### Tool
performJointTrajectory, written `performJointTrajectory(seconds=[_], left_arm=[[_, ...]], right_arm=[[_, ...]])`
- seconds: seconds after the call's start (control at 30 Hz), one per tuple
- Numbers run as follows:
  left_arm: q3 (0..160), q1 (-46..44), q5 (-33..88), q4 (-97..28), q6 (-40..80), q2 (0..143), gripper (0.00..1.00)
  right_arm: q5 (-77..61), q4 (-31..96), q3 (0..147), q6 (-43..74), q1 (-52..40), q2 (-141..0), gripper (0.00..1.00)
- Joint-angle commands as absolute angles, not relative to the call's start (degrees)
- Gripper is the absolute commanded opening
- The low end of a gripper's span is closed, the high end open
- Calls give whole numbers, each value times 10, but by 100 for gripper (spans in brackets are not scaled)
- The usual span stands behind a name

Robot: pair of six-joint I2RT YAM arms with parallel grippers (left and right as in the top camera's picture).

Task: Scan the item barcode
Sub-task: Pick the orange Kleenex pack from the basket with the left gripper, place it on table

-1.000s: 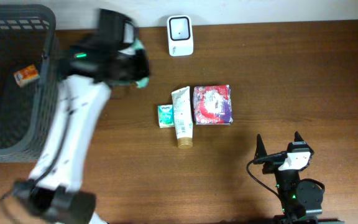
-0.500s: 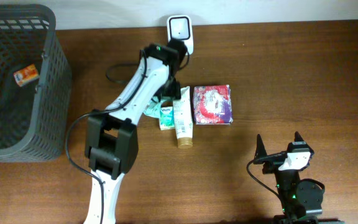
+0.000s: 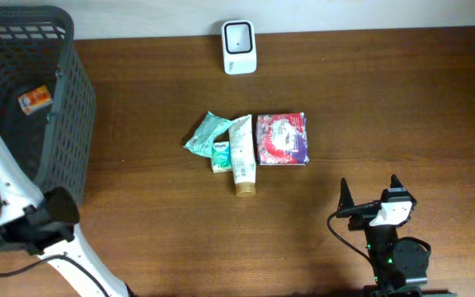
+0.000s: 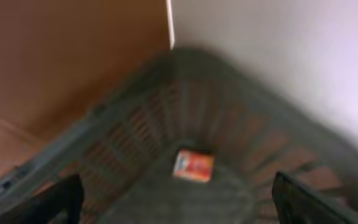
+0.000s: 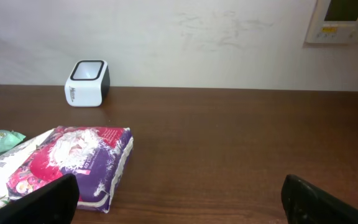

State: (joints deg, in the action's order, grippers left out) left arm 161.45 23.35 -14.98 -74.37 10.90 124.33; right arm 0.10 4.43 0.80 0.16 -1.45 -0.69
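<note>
Dark grey plastic mesh basket point(image 3: 66, 124) fills the left wrist view. The left gripper point(image 4: 179, 208) hangs over it with its jaws spread wide and nothing between them. One small orange carton point(image 4: 193, 165) lies on the basket floor.

The things that appear to be already scanned sit in a tight cluster in the middle of the brown wooden surface point(image 3: 386, 99), well apart from the basket. They are a crumpled teal pouch point(image 3: 206, 132), a small green tissue pack point(image 3: 218, 154), a white tube with a gold cap point(image 3: 241, 153) and a flat red and purple packet point(image 3: 282, 139), packed side by side. The white box-shaped barcode scanner point(image 3: 239, 47) stands at the far edge, near them but apart. The right gripper point(image 3: 369, 195) sits low at the near right, jaws open and empty.

By my reading the work is between items, since nothing is in hand. The next move calls for the left arm to reach down into the basket and close on the orange carton. It would then turn the barcode toward the scanner window.
</note>
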Motion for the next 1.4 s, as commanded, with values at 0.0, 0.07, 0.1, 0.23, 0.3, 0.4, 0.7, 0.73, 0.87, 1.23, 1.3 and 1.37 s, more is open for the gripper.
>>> performJointTrajectory(seconds=[0.0,0.07,0.1,0.23,0.3,0.4,0.7,0.73,0.87,1.23,1.3,1.37], left_arm=[[1433,256,-99,-648,-67,1250,94],[1297,253,-98,-547,-169,1250,89],[1256,251,-98,-509,-218,1250,89],[1121,232,-104,-335,-354,1253,84],[1094,232,-96,-279,-388,1262,79],[1093,234,-88,-279,-449,1299,76],[1093,263,-76,-253,-475,1364,71],[1093,264,-72,-248,-475,1365,66],[1093,264,-66,-253,-475,1396,52],[1092,264,-113,-316,-20,1124,0],[1092,264,-22,-332,-6,1044,0],[1092,264,200,-347,67,921,0]], right_arm=[[5,45,3,2,-11,-4,99],[5,45,3,2,-11,-4,99],[5,45,3,2,-11,-4,99],[5,45,3,2,-11,-4,99],[5,45,3,2,-11,-4,99],[5,45,3,2,-11,-4,99],[5,45,3,2,-11,-4,99],[5,45,3,2,-11,-4,99],[5,45,3,2,-11,-4,99],[5,45,3,2,-11,-4,99],[5,45,3,2,-11,-4,99],[5,45,3,2,-11,-4,99]])
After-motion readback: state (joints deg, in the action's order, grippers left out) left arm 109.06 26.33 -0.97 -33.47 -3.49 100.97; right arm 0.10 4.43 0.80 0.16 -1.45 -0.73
